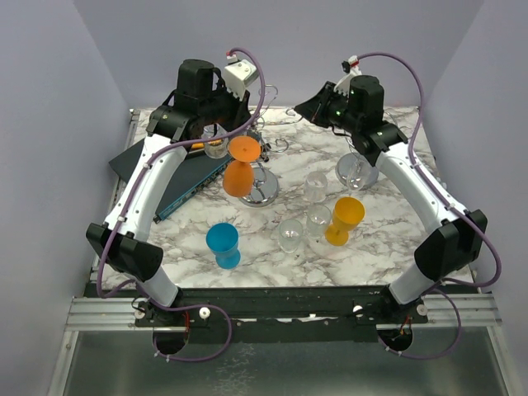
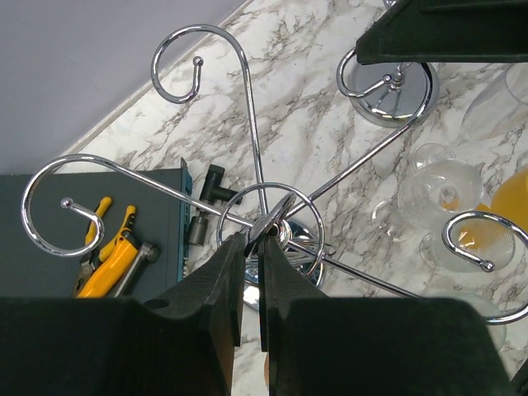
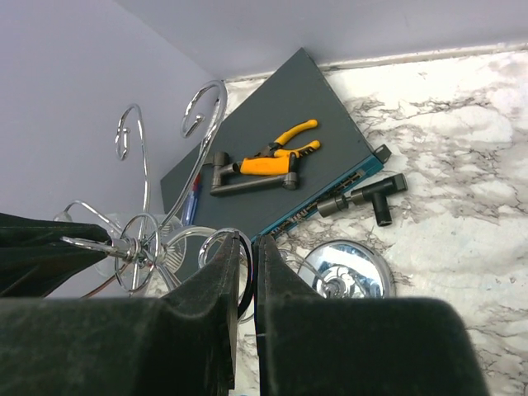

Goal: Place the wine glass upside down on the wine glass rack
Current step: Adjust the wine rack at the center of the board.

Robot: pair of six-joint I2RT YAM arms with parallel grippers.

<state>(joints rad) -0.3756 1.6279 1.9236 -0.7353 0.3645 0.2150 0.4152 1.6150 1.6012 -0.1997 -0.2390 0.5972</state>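
Note:
The chrome wine glass rack [image 1: 268, 191] stands at the table's back middle, its curled wire arms [image 2: 247, 107] spreading from a hub ring. An orange wine glass [image 1: 239, 177] hangs upside down on its near side. My left gripper [image 2: 257, 235] is shut on the rack's hub from above and shows as the left gripper [image 1: 219, 124] in the top view. My right gripper [image 3: 250, 241] is shut on the curled end of one rack arm [image 3: 216, 247]; from above the right gripper [image 1: 312, 110] sits at the rack's right. Neither gripper holds a glass.
A blue glass [image 1: 223, 245], a yellow glass [image 1: 344, 219] and three clear glasses [image 1: 316, 188] stand upright in front. A chrome disc [image 1: 356, 171] lies under the right arm. A grey case [image 1: 157, 161] with yellow pliers [image 3: 276, 153] lies at left.

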